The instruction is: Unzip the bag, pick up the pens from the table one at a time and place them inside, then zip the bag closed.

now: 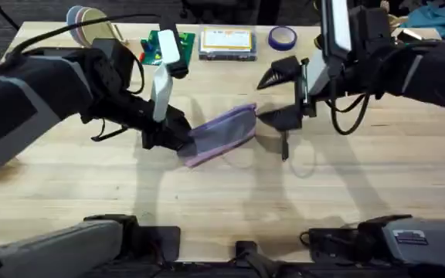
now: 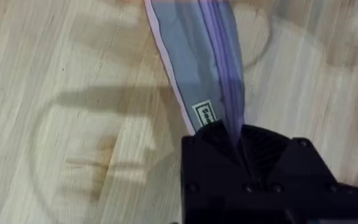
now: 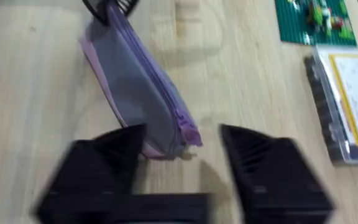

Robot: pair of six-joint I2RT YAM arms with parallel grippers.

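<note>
So over on the left, my left gripper [image 1: 178, 141] is clamped tight on the near-left end of the bag [image 1: 224, 133]. From my left wrist cam you can see the fabric going right in between the black fingers [image 2: 229, 155], with a little label patch just above them.

The bag itself is the lavender pouch lying at an angle in the middle of the table [image 1: 91, 193], zipper running along its length. Looks zipped, as far as I can tell.

Next over, my right gripper [image 1: 279, 96] is spread wide open, holding nothing, hovering right at the bag's other end. On the right wrist cam the zipper end [image 3: 188, 134] sits just in front of the gap between my two fingers [image 3: 272, 168], not touching either.

There's a slim black pen [image 1: 285, 144] lying on the table just right of the bag, under that gripper.

Back edge of the table has a green plate [image 1: 158, 46], a clear box with a yellow label [image 1: 226, 42] and a roll of purple tape [image 1: 282, 36].
</note>
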